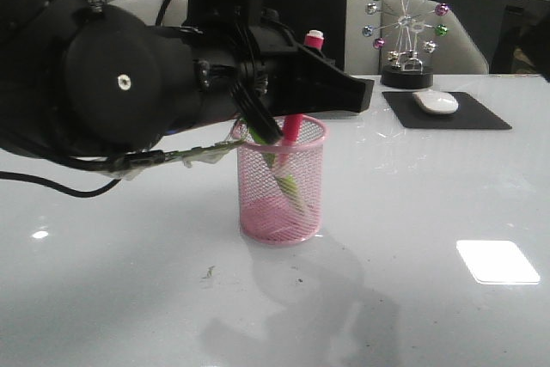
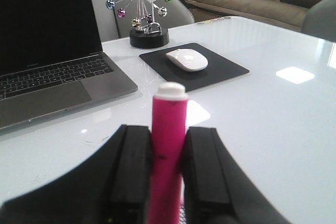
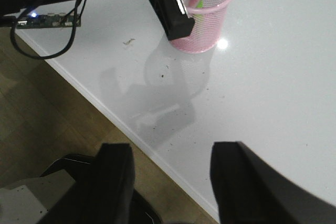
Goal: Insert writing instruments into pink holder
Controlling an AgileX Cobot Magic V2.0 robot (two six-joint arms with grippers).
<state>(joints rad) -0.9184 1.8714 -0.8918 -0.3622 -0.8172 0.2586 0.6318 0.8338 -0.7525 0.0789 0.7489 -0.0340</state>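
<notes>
Left gripper (image 2: 168, 166) closed on the pink marker (image 2: 168, 150), pinched between the two black fingers (image 2: 131, 171) with its pale cap (image 2: 171, 90) standing up past the fingertips. Held roughly upright over the pink cup (image 1: 282, 186), the marker's lower end below the jaws and already inside the rim. Green marker (image 1: 288, 185) leaned at a slant inside the same cup, under the jaws, its top near the rim by the gripper's fingers.

Right gripper (image 3: 170, 182) spread wide with nothing between its fingers (image 3: 115, 182), hung past the table edge (image 3: 105, 108) above the wooden floor (image 3: 47, 108), well apart from the cup (image 3: 207, 14).

Beyond the left jaws lay a laptop (image 2: 50, 56), a white mouse (image 2: 187, 59) on a black pad (image 2: 194, 69), and a desk toy (image 2: 142, 9) ringed with coloured balls.
</notes>
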